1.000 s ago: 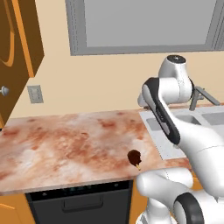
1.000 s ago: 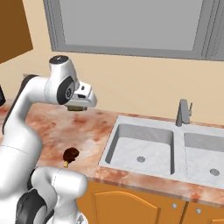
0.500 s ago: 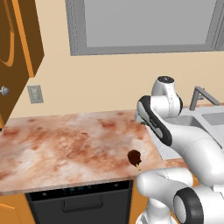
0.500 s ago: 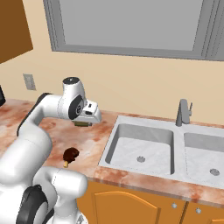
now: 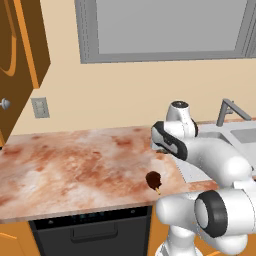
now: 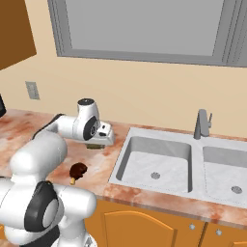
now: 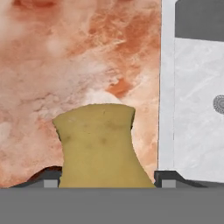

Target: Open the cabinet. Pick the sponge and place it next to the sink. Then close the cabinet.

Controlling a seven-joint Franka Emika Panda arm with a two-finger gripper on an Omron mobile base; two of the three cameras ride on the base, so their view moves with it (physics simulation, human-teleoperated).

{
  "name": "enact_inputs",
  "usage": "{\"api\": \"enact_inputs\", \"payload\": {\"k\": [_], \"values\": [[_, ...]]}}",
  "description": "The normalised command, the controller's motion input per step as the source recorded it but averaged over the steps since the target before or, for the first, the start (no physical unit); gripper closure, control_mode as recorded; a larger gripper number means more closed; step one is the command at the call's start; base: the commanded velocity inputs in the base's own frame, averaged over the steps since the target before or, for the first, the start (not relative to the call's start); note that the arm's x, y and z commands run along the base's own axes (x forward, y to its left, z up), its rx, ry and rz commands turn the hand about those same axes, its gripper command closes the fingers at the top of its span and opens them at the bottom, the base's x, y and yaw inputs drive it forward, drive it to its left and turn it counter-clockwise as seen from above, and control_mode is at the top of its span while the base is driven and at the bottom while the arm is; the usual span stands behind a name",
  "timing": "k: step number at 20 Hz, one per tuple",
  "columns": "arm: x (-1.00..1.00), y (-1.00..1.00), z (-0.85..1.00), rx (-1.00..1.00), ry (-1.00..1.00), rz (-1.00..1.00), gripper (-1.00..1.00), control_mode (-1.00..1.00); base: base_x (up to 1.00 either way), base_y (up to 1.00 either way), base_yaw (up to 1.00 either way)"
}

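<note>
Near the counter's (image 5: 75,170) front edge lies a dark brown bar on a stick (image 6: 77,171), well clear of everything else. Just behind it the gripper (image 6: 98,144) hangs low over the counter, close to the sink's (image 6: 126,144) left rim, its fingers (image 7: 50,179) clamped on the sponge (image 7: 101,146), which bulges out beyond them. Farther back, at the counter's left end, the cabinet (image 5: 17,60) door stands swung open, its silver knob showing at the lower edge.

Mottled reddish stone counter (image 5: 75,165) carries a dark brown bar (image 5: 153,179).
</note>
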Motion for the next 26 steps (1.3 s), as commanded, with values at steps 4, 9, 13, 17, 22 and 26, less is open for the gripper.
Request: {"api": "enact_inputs", "payload": {"k": [4,9,13,17,22,26], "values": [[0.43,-0.04,-0.42,0.0,0.13,0.11,1.0,-1.0,0.0,0.0,0.0],[0.59,-0.18,-0.61,0.0,0.08,0.07,1.0,-1.0,0.0,0.0,0.0],[0.32,-0.15,-0.41,0.0,0.12,0.03,1.0,-1.0,0.0,0.0,0.0],[0.22,-0.14,-0.3,0.0,0.09,0.04,1.0,-1.0,0.0,0.0,0.0],[0.15,-0.06,-0.25,0.0,0.01,0.05,1.0,-1.0,0.0,0.0,0.0],[0.17,-0.15,-0.14,0.05,0.0,0.05,1.0,-1.0,0.0,0.0,0.0]]}}
